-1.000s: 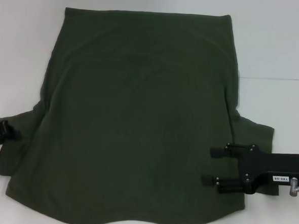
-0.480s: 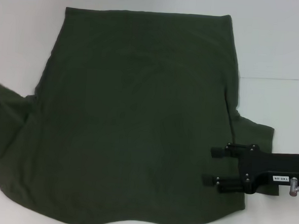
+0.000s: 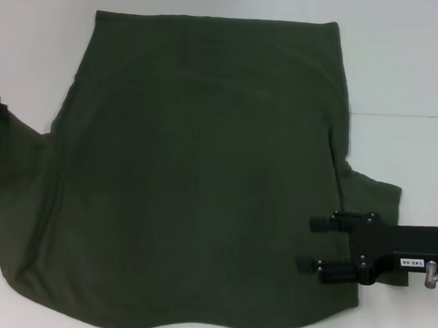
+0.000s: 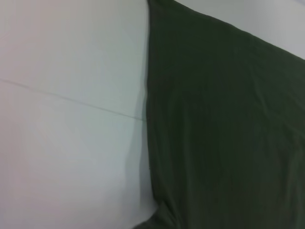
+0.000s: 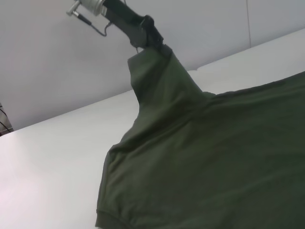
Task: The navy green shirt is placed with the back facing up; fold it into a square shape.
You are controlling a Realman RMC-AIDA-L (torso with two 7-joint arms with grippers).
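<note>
Shirt (image 3: 196, 170) spread on white table (image 3: 403, 71), left hand (image 5: 151, 37) lifting its sleeve, right hand (image 3: 320, 244) released above fabric.

I see even, diffuse overhead light and no glare. The shirt (image 3: 196, 177) reads dark, its folds barely distinguishable. The table (image 3: 403, 64) is bright, near washed out. Shadows are faint. The left wrist view is soft throughout.

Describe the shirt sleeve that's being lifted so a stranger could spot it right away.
Start at the large dark olive-green cotton shirt spread on the white table. At its left edge, one short sleeve rises off the table, pinched by the left gripper. The opposite sleeve lies flat.
</note>
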